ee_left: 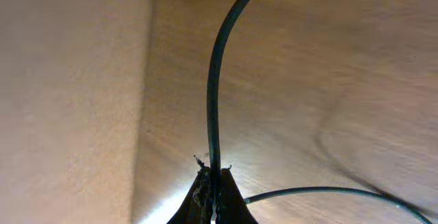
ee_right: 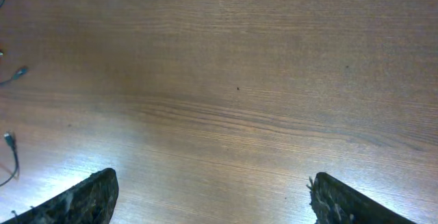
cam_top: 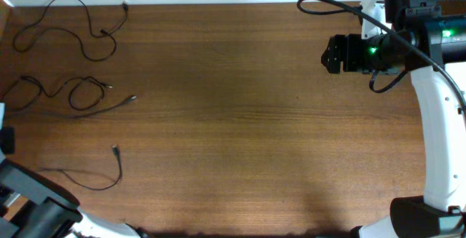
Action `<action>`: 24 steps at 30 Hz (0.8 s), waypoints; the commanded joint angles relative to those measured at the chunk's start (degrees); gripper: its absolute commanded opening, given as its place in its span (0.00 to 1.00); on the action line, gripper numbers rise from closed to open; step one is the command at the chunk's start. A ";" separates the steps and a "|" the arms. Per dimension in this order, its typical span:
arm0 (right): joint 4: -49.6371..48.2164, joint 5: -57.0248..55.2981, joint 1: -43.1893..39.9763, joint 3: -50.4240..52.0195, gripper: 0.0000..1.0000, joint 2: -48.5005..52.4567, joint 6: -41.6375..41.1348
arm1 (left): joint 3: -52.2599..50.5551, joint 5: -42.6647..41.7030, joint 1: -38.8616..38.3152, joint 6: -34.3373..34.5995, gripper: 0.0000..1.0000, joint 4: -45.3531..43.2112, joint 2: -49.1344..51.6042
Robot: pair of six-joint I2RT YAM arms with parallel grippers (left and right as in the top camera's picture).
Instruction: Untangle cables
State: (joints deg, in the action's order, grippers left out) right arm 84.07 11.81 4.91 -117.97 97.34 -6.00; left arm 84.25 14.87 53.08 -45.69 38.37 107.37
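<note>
1. Starting at my left pincer (ee_left: pixel 213 195): its fingers are pressed together on a thin black cord, the near cable (ee_left: pixel 213 94). The cord runs straight out from the tips and bends away at the top of the wrist view.
2. A second stretch of cord sweeps along the wood just right of the tips. I take it for the same cable looping back, but I cannot confirm that.
3. From overhead, this cable lies in one open curve at the front left of the tabletop (cam_top: pixel 240 121), with its plug end (cam_top: pixel 115 148) free.
4. Beyond it sit the middle cable (cam_top: pixel 80 92) and the far cable (cam_top: pixel 73 27). Each lies apart from the others, and I see no crossings between them.
5. My right pincer (ee_right: pixel 212 179) hangs over bare wood at the far right, fingers spread wide and holding nothing.
6. To do this step well, I would now open the fingers and let the cord go, away from the middle cable.
7. The edge of the wood shows just left of my tips. I would therefore pull along that edge rather than over it, and watch that the plug settles without snagging.
</note>
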 commanded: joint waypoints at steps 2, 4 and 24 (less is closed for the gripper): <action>0.22 -0.72 -0.15 -0.31 0.90 0.55 0.17 | -0.22 0.68 4.04 -1.81 0.00 -2.10 1.29; 0.22 -0.72 -0.15 -0.31 0.91 0.55 0.15 | -0.22 0.31 4.96 -1.79 0.00 -2.86 1.46; 0.57 -0.63 -0.11 -0.31 0.93 0.55 -0.07 | -0.22 -18.86 6.45 5.77 0.99 -6.16 1.70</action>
State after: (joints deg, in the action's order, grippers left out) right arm 84.66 11.81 4.91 -117.97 97.36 -6.02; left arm 84.25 8.64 59.24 -46.28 31.05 108.55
